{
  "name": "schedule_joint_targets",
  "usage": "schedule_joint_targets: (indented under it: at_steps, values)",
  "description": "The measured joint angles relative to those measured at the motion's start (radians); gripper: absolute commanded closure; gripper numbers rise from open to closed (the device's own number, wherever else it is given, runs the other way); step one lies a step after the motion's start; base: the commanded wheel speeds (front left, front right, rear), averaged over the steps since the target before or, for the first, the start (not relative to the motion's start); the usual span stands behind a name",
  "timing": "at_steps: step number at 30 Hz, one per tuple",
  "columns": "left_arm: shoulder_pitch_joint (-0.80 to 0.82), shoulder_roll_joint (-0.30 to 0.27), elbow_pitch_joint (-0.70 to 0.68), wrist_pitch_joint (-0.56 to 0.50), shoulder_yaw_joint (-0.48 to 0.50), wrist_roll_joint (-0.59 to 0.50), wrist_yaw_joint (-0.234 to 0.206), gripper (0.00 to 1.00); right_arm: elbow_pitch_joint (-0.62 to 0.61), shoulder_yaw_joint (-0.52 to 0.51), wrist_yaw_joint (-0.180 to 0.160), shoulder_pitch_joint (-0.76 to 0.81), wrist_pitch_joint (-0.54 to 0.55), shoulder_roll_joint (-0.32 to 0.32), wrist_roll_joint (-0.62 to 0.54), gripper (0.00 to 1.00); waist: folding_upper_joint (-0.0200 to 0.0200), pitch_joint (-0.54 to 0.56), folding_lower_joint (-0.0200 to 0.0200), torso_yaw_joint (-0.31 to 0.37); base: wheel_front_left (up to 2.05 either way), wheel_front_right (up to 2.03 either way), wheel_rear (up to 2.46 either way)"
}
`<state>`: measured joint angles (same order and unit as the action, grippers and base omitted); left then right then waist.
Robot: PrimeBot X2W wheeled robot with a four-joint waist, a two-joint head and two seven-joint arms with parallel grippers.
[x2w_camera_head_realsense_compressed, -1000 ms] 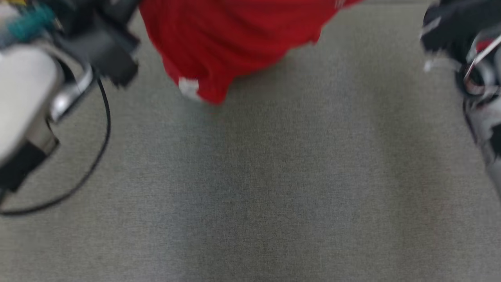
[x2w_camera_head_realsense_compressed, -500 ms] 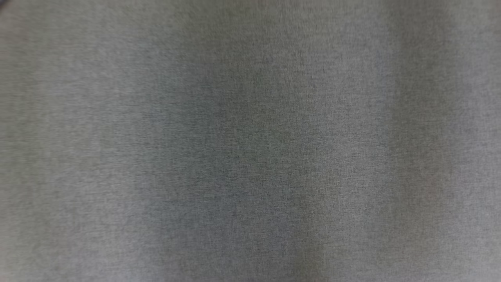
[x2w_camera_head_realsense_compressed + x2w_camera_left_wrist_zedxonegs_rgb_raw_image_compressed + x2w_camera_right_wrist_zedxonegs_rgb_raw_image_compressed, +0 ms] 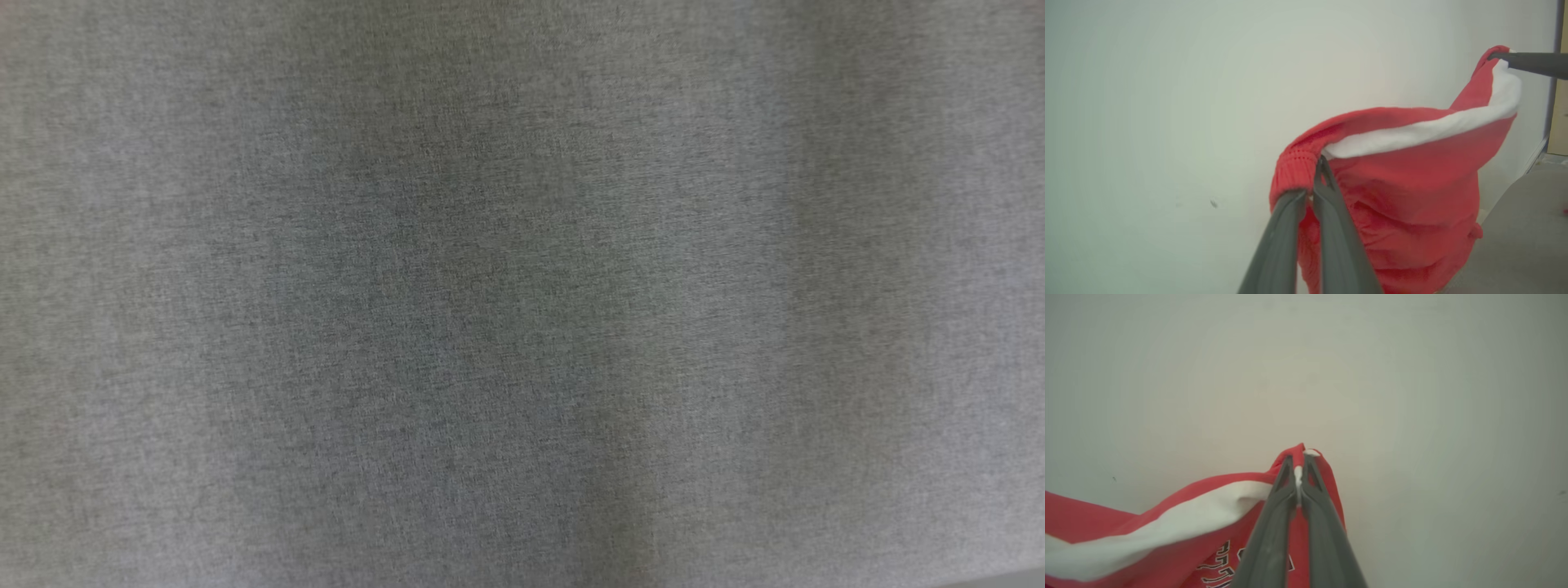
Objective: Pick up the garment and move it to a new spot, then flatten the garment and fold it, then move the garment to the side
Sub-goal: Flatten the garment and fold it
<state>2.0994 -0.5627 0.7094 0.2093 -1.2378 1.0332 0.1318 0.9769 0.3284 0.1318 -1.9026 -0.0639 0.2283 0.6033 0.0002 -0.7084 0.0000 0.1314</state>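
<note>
The garment [image 3: 1404, 196] is red knit with a white band along its top edge, and it hangs in the air in front of a pale wall. In the left wrist view my left gripper [image 3: 1319, 163] is shut on a ribbed red corner of it. My right gripper [image 3: 1494, 55] pinches the opposite corner at the upper right of that view. In the right wrist view the right gripper [image 3: 1298, 461] is shut on the red and white edge of the garment [image 3: 1167, 526], whose black lettering shows low down.
The grey fabric work surface [image 3: 522, 294] spreads across the head view. A corner of the same grey surface [image 3: 1523, 237] lies below the hanging cloth in the left wrist view, with a pale wall [image 3: 1167, 102] behind.
The head camera has tilted down: the red garment and both arms left its picture, leaving grey surface. Between half a second ago and now the view has barely shifted.
</note>
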Motion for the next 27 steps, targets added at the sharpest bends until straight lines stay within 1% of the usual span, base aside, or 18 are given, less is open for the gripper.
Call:
schedule_joint_targets:
  at_steps: [3, 7, 9, 13, 14, 15, 16, 17, 18, 21, 23, 24, 27]
  values:
    - [-0.023, 0.009, -0.005, 0.021, -0.016, 0.020, 0.000, 1.00, 0.011, 0.021, 0.000, 0.022, -0.021, 0.002, 0.012, 1.00, 0.0000, -0.006, 0.0001, -0.004, 0.00, 0.00, 0.00]
    - [-0.084, 0.003, -0.041, 0.037, -0.030, 0.036, 0.000, 1.00, 0.003, 0.059, 0.000, 0.083, -0.043, 0.009, 0.032, 1.00, -0.0001, 0.012, 0.0000, -0.006, 0.00, 0.00, 0.00]
    - [-0.117, -0.002, -0.067, 0.044, -0.032, 0.062, 0.000, 1.00, -0.016, 0.075, 0.000, 0.117, -0.052, 0.020, 0.049, 1.00, -0.0001, 0.025, -0.0002, -0.007, 0.00, 0.00, 0.00]
    - [-0.223, -0.012, -0.131, 0.050, -0.031, 0.070, 0.000, 1.00, -0.063, 0.125, 0.000, 0.240, -0.066, 0.046, 0.089, 1.00, -0.0001, 0.060, -0.0001, -0.011, 0.00, 0.00, 0.00]
    - [-0.256, -0.014, -0.154, 0.050, -0.016, 0.072, 0.000, 1.00, -0.081, 0.133, 0.000, 0.278, -0.071, 0.050, 0.105, 1.00, -0.0001, 0.071, 0.0000, -0.013, 0.00, 0.00, 0.00]
    - [-0.256, -0.014, -0.154, 0.050, -0.016, 0.072, 0.000, 1.00, -0.081, 0.133, 0.000, 0.278, -0.071, 0.050, 0.105, 1.00, -0.0001, 0.071, 0.0000, -0.013, 0.00, 0.00, 0.00]
    - [-0.322, -0.020, -0.194, 0.053, 0.040, 0.071, 0.000, 1.00, -0.120, 0.154, 0.000, 0.351, -0.077, 0.066, 0.131, 1.00, -0.0001, 0.095, 0.0000, -0.016, 0.00, 0.00, 0.00]
    - [-0.358, -0.026, -0.213, 0.053, 0.060, 0.062, 0.000, 1.00, -0.140, 0.162, 0.000, 0.391, -0.082, 0.072, 0.145, 1.00, -0.0002, 0.108, -0.0001, -0.017, 0.00, 0.00, 0.00]
    - [-0.453, -0.033, -0.252, 0.053, 0.117, 0.051, 0.000, 1.00, -0.179, 0.181, 0.000, 0.471, -0.095, 0.085, 0.155, 1.00, -0.0003, 0.134, -0.0002, -0.019, 0.00, 0.00, 0.00]
    - [-0.602, -0.043, -0.301, 0.053, 0.180, 0.000, 0.000, 1.00, -0.234, 0.199, 0.000, 0.583, -0.104, 0.101, 0.177, 1.00, -0.0003, 0.175, -0.0001, -0.020, 0.00, 0.00, 0.00]
    - [-0.697, -0.043, -0.337, 0.053, 0.234, -0.013, -0.002, 1.00, -0.272, 0.215, 0.000, 0.656, -0.104, 0.114, 0.179, 1.00, -0.0003, 0.203, -0.0002, -0.020, 0.00, 0.00, 0.00]
    - [-0.744, -0.044, -0.356, 0.053, 0.253, -0.040, -0.004, 1.00, -0.292, 0.221, 0.000, 0.693, -0.105, 0.119, 0.184, 1.00, -0.0004, 0.218, -0.0002, -0.020, 0.00, 0.00, 0.00]
    - [-0.885, -0.032, -0.413, 0.053, 0.316, -0.074, -0.011, 1.00, -0.355, 0.227, 0.000, 0.803, -0.105, 0.142, 0.197, 1.00, -0.0004, 0.261, -0.0003, -0.020, 0.00, 0.00, 0.00]
